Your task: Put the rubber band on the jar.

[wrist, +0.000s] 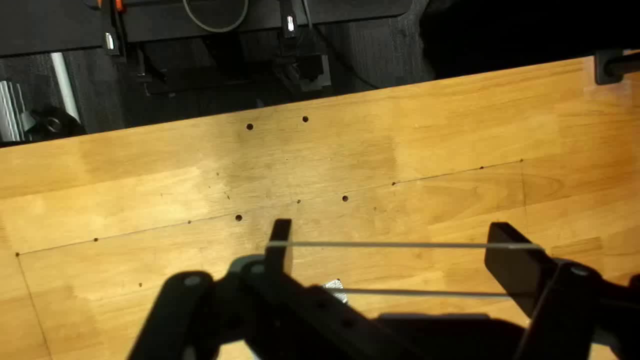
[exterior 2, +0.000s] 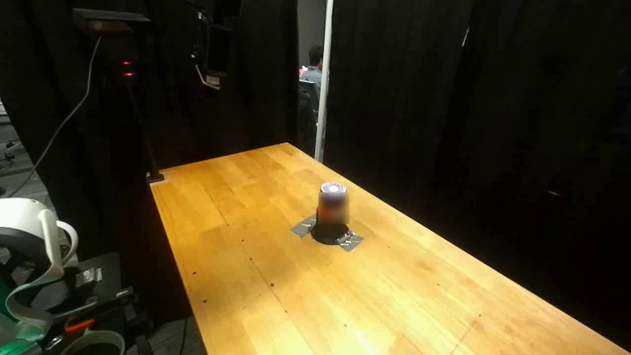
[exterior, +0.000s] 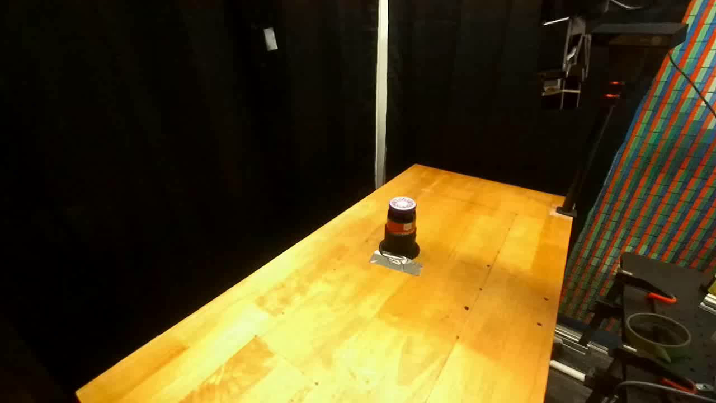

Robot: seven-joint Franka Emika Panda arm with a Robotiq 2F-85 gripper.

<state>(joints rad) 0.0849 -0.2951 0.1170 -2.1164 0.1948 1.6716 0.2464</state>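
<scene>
Rubber band stretched across wide-spread gripper.
In an exterior view: tape at jar's six o'clock, stand foot at three.

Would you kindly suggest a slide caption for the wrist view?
The open hand holds a rubber band stretched in two strands between its fingers above the wooden table.

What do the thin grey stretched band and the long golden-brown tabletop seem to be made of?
The band: matte, probably rubber; its strands run taut between the black gripper fingers.
The tabletop: wood, perhaps varnished; grain, seams and glare show.
</scene>
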